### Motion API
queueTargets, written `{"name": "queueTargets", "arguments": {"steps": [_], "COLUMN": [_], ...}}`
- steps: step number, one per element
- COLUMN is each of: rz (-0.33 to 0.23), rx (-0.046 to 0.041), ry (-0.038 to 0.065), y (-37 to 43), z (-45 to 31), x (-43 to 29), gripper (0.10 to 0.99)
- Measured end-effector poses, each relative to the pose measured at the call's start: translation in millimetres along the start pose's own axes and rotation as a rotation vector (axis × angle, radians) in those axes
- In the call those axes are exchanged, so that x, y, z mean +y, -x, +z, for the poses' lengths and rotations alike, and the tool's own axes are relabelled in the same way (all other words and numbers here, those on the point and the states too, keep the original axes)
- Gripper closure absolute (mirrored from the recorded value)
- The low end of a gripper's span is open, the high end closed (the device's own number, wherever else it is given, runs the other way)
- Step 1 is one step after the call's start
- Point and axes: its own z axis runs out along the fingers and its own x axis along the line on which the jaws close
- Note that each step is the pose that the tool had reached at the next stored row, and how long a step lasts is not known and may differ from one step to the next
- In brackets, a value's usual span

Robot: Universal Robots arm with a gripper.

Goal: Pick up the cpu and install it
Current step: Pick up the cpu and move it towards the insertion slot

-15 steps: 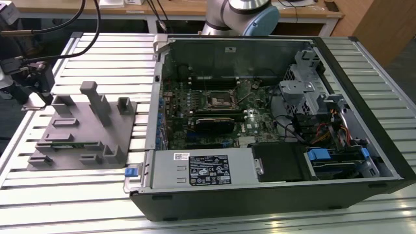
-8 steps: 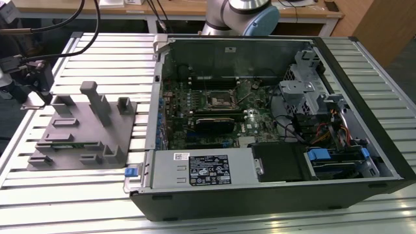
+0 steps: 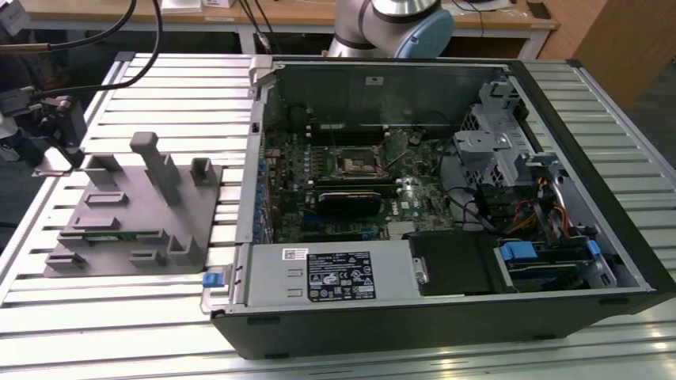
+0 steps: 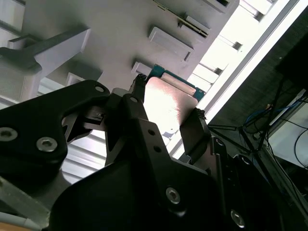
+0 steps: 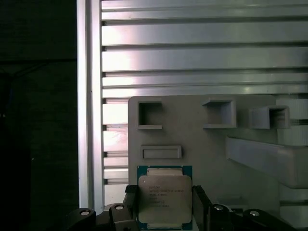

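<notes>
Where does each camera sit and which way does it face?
Exterior view: off the arm, looking down on the computer case and grey tray; the arm's base shows.
First wrist view: on the wrist, facing the cpu and the tray; tool in foreground.
Second wrist view: on the wrist, behind the tool, facing the cpu.
Wrist views share cpu and tool.

1. I see the cpu [image 5: 165, 197] as a small flat square, a silvery metal lid with faint print on a thin green border.
2. It faces lid up, parallel to the grey tray [image 5: 192, 134], near that tray's corner.
3. It does not rest on the tray; my gripper holds it.
</notes>
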Motion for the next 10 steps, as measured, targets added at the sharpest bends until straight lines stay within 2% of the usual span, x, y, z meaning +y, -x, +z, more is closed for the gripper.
{"name": "queueTargets", "arguments": {"steps": [10], "rz": [0.000], "rx": [0.0000], "ry": [0.000], "y": [0.0], "z": [-2.5], "x": [0.1], "gripper": [0.545]}}
